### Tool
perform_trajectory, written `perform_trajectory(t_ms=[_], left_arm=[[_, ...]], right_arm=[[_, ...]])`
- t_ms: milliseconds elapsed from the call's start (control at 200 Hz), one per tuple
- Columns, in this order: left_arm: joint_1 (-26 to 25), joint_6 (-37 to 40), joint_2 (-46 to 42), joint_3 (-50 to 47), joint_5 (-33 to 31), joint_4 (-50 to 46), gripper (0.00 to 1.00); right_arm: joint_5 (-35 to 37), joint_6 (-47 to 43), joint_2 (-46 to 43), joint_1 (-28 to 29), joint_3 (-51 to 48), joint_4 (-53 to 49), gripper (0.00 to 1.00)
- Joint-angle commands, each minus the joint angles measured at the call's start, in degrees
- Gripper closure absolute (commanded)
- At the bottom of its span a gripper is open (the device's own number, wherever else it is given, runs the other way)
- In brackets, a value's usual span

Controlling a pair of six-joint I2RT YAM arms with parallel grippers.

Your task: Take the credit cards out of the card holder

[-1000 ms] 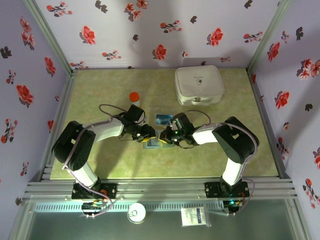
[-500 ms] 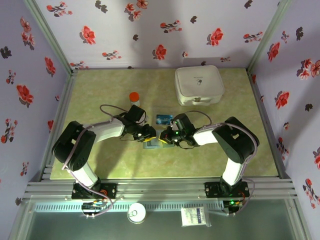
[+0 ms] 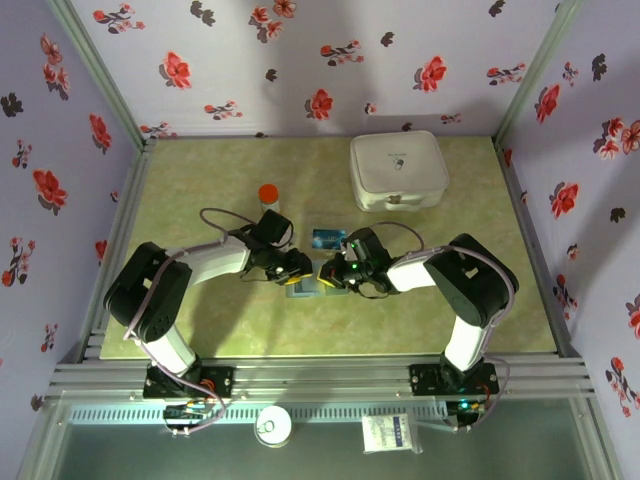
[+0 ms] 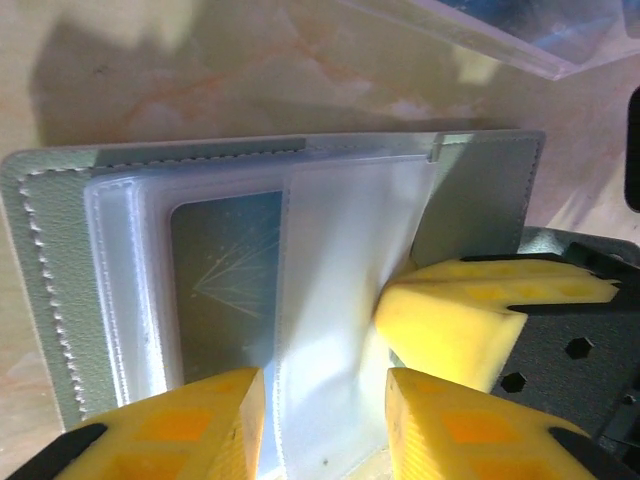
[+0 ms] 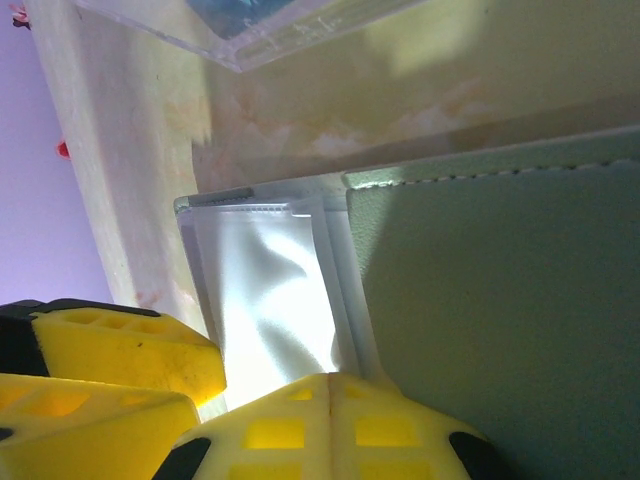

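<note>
The card holder (image 4: 60, 290) lies open on the table, a grey-blue panel with clear plastic sleeves (image 4: 340, 300) fanned over it. One dark blue-grey credit card (image 4: 225, 290) sits inside a sleeve. My left gripper (image 4: 325, 400) is open, its yellow fingers (image 4: 190, 425) straddling a loose clear sleeve. My right gripper (image 5: 330, 385) is shut, its tips pressed on the sleeves' edge beside the holder's panel (image 5: 500, 300). From above, the left gripper (image 3: 296, 268) and the right gripper (image 3: 328, 275) meet over the holder (image 3: 305, 290). A blue credit card (image 3: 328, 238) lies in a clear plastic box just beyond them.
A large white rounded box (image 3: 398, 170) stands at the back right. A red-capped item (image 3: 268, 193) stands behind the left arm. Flowered walls close in the green tabletop (image 3: 200, 330) on three sides.
</note>
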Motion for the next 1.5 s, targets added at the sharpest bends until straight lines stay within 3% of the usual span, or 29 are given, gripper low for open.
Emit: perform_trajectory(t_ms=[0, 420, 580, 780, 1035, 1250, 1500], left_arm=[[-0.6, -1.02, 1.38, 0.95, 1.55, 1.1, 0.66], [-0.6, -1.38, 0.04, 1.02, 1.64, 1.59, 0.73], [-0.78, -1.66, -0.73, 1.82, 2.11, 1.82, 0.73], [-1.9, -2.65, -0.86, 3.15, 3.05, 2.75, 0.73], [-3.89, -1.76, 1.78, 7.23, 4.35, 1.83, 0.67], [-5.42, -1.62, 6.48, 9.18, 5.61, 3.17, 0.55], [-6.32, -1.68, 10.97, 11.99, 7.33, 5.12, 0.51]], right_arm=[[0.3, 0.57, 0.73, -0.77, -1.13, -1.04, 1.0], [-0.54, 1.61, 0.55, -0.77, -1.7, 1.22, 1.0], [-0.42, 0.91, -2.88, -0.77, -1.62, 0.28, 0.89], [5.67, -5.58, -11.54, -0.99, 0.01, -14.71, 0.81], [15.71, -10.52, -24.2, -3.85, 0.38, -31.02, 0.8], [19.69, -12.26, -29.97, -6.03, 0.04, -37.7, 0.76], [19.3, -10.99, -33.02, -6.13, -1.23, -39.42, 0.74]])
